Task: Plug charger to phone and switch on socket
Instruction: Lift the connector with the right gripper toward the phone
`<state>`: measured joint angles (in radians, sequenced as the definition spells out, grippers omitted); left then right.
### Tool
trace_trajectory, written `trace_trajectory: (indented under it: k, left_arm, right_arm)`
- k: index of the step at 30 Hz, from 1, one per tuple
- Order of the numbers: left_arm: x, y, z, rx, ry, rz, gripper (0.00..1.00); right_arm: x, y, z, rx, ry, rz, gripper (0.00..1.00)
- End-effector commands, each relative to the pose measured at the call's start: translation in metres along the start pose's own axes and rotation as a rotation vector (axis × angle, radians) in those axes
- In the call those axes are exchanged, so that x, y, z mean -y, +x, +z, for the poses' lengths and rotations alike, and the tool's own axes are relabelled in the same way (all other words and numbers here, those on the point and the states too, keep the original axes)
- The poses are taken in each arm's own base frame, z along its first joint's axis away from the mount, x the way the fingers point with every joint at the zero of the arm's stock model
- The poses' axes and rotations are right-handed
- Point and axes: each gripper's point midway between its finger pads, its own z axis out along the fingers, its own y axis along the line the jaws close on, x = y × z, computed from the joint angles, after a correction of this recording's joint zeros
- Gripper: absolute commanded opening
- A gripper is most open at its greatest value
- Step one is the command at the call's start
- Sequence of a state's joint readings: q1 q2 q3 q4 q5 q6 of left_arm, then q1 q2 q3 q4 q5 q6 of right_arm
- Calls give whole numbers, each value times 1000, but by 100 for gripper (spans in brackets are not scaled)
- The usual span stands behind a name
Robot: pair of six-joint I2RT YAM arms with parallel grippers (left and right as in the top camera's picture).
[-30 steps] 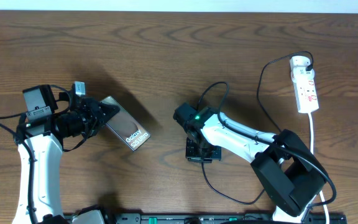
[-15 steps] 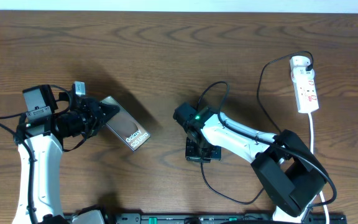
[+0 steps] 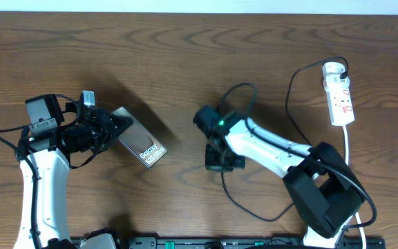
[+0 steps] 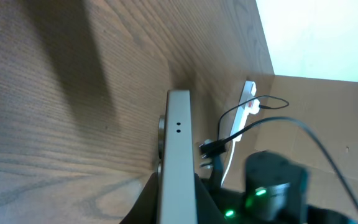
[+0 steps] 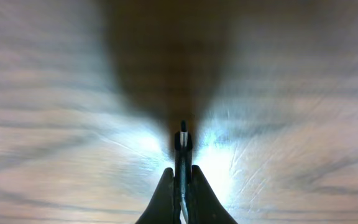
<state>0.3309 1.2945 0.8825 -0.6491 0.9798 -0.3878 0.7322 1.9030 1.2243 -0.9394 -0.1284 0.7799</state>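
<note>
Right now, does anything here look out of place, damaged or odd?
Nothing looks damaged or spilled. Only the phone is not lying flat: the left claw holds it by one end, seemingly tilted. The right claw pinches the charger tip.

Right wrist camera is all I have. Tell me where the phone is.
Observer: The phone is off to your left, with the left gripper shut on one end of it.
Operator: Give me its pose.
Observer: Its lettered screen faces up, and its free end points roughly towards the right gripper.
Operator: Trace the charger back from my grip.
Observer: The charger loops across the table to the socket at the far right. Its plug sits in the socket's far end.
</note>
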Motion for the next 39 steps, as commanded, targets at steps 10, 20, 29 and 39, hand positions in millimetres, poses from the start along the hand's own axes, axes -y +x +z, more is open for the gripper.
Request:
trace_trajectory:
  k: [10, 20, 29, 39]
  left_arm:
    - [5, 2, 0, -9, 20, 16, 7]
    - [7, 2, 0, -7, 28, 24, 7]
    - [69, -5, -12, -23, 344, 258, 7]
    - [96, -13, -23, 0, 449, 379, 8]
  right_arm:
    - [-66, -21, -176, 130, -560, -426, 1]
    - [-80, 37, -297, 123, -1356, -873, 1]
    - [-90, 13, -272, 114, -1393, -882, 1]
    - [-104, -25, -210, -83, -1490, -698, 1]
